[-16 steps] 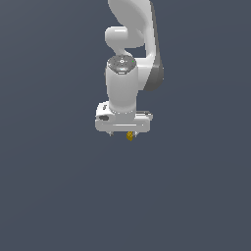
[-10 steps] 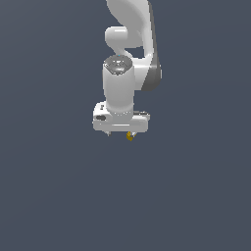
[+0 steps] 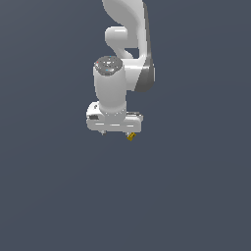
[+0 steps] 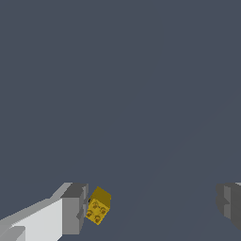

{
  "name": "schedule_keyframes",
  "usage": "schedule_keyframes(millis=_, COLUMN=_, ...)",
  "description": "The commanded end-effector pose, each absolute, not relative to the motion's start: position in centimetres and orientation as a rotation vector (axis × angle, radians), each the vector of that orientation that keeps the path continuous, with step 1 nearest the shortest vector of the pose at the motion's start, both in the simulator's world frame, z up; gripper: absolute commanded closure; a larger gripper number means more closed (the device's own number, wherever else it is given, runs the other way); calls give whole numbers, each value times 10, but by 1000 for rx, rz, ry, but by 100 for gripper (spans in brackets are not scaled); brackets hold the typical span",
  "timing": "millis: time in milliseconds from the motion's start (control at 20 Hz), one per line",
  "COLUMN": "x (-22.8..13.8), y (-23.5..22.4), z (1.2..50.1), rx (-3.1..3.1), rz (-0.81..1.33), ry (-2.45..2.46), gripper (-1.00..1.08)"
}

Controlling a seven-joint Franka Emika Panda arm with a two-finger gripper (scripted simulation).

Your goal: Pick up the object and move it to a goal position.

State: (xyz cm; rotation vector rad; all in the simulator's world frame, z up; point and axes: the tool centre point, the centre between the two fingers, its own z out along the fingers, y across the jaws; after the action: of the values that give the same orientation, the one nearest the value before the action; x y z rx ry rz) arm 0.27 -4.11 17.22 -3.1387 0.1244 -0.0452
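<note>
Pincer: jaws spread wide, one grey fingertip well apart from the other; nothing clamped between them. Object: small mustard-yellow block with round marks on one face, tilted, touching or just beside the inner face of that one fingertip. Exterior view: object shows directly beneath the white pincer. Behind: arm; plain dark grey background.

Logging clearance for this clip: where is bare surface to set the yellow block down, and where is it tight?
Bare grey surface surrounds the arm on every side in the exterior view. The one tight spot is under the gripper: the yellow block sits against one finger, with a wide gap to the other finger.
</note>
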Motion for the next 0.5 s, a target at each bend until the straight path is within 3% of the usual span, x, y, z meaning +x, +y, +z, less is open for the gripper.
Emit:
schedule_keyframes(millis=0, x=1, y=-39, z=170, rx=-3137, rz=-44, ry=141, gripper=-92)
schedule_keyframes(millis=450, x=-12, y=-24, z=151, rx=-3122, rz=-36, ry=300, gripper=-92)
